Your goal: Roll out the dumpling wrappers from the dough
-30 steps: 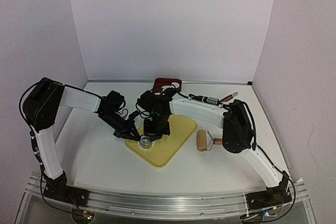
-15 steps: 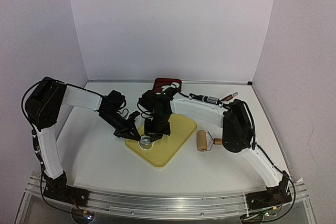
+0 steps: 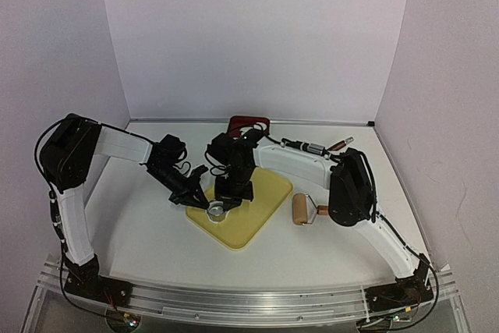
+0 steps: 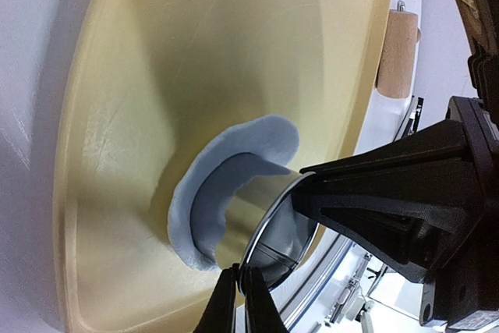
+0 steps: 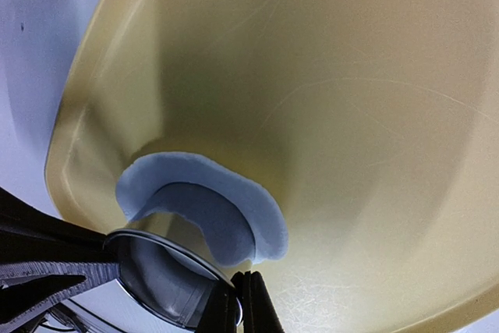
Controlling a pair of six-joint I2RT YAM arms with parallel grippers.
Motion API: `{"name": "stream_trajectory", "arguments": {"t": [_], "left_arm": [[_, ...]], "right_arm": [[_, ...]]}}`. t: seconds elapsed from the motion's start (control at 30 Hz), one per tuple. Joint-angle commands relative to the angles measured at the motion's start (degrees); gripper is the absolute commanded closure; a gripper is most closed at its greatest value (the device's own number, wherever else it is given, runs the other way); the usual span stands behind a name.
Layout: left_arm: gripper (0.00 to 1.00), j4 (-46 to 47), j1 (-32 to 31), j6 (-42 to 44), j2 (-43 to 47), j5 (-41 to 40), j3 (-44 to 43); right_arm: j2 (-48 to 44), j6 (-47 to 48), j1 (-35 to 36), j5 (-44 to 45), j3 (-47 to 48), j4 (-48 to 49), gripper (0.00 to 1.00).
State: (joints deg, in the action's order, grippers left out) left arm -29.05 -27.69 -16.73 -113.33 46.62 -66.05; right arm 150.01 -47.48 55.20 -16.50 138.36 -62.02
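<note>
A metal ring cutter (image 3: 216,210) stands on a flattened white dough patch (image 4: 195,208) on the near left part of the yellow board (image 3: 261,193). The dough (image 5: 234,193) spreads out from under the ring on one side. My left gripper (image 3: 199,199) is shut on the ring's rim (image 4: 284,232) from the left. My right gripper (image 3: 228,202) is shut on the rim (image 5: 164,271) from the right. In the wrist views each pair of fingertips pinches the thin metal edge, the left (image 4: 238,302) and the right (image 5: 238,306). No round wrapper discs are in view.
A wooden rolling pin (image 3: 299,210) lies on the table just right of the board. A red object (image 3: 248,124) sits behind the board. A thin tool with a brown tip (image 3: 316,147) lies at the back right. White walls enclose the table.
</note>
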Motion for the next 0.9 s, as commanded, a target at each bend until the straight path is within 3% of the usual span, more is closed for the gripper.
{"name": "stream_trajectory", "arguments": {"t": [0.0,0.87], "left_arm": [[1.00,0.38,-1.85,2.81,-9.71,-18.43,3.06],[1.00,-2.01,-1.75,3.38,-19.51,-21.37,-3.22]], "right_arm": [[12.15,-0.04,0.44,-0.50,-5.10,1.40,1.00],[16.52,0.41,-1.27,1.60,-1.66,1.70,1.00]]}}
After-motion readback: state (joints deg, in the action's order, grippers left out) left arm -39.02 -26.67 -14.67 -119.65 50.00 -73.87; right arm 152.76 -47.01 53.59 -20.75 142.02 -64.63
